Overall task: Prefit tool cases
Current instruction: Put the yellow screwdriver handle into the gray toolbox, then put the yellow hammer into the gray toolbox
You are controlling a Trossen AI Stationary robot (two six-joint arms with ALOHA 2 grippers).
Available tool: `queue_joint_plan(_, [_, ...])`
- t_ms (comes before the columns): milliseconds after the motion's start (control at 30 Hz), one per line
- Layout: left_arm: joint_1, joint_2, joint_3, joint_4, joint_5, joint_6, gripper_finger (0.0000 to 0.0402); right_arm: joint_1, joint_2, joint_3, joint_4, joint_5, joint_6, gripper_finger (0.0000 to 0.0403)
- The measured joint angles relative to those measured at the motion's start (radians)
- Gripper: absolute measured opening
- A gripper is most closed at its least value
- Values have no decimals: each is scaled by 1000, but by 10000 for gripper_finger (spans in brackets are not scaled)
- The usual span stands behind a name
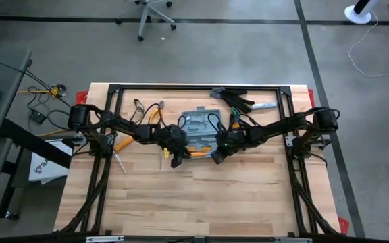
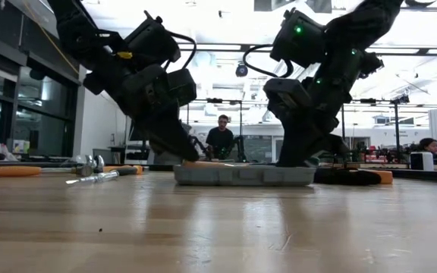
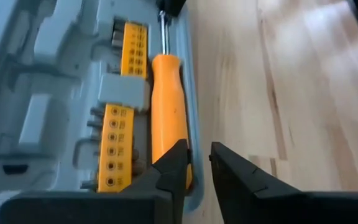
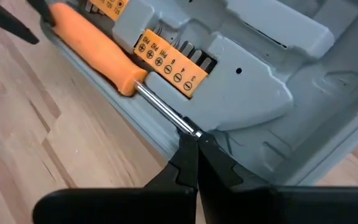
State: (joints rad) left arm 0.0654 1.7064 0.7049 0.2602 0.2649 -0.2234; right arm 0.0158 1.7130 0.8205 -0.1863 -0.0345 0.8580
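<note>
Most of the near half of the worktop (image 1: pixel 201 196) is bare wood, open for moving. Mid-worktop lies the tool case (image 1: pixel 201 129), open, grey-blue, flat on the wood. The left pincer (image 3: pixel 199 163) sits at the case's near edge with its fingers parted a little, astride the rim by the butt of the orange screwdriver (image 3: pixel 169 115); one finger seems to touch the handle, though the view is too close to be sure. The right pincer (image 4: pixel 197 155) is pressed together, its tips meeting on the screwdriver's steel shaft at the same edge. Yellow bit holders (image 3: pixel 124 93) carry small printed marks, too small to read. Beyond the case lie black gloves (image 1: pixel 234 100).
</note>
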Motion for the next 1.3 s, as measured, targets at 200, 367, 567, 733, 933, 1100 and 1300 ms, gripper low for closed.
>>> queue_joint_plan(200, [0, -2, 2, -28, 1, 0, 99, -1, -35, -4, 31, 26, 2, 0])
queue_joint_plan(367, [0, -8, 1, -32, 1, -27, 120, -10, -80, -6, 23, 54, 5, 0])
queue_joint_plan(567, [4, -64, 1, -83, -23, -34, 131, -9, -115, -5, 35, 85, 24, 0])
queue_joint_plan(733, [24, -120, 1, -174, -26, -37, 134, -18, -148, -5, 147, 104, 30, 0])
queue_joint_plan(933, [47, -260, 1, -374, -43, -62, 133, -74, -316, 0, 275, 127, -17, 0])
queue_joint_plan(1100, [47, -343, -6, -534, -87, -21, 133, -118, -476, -1, 96, 40, -142, 0])
queue_joint_plan(1300, [44, -384, -7, -644, -126, -83, 133, -140, -612, -1, -126, 42, -213, 0])
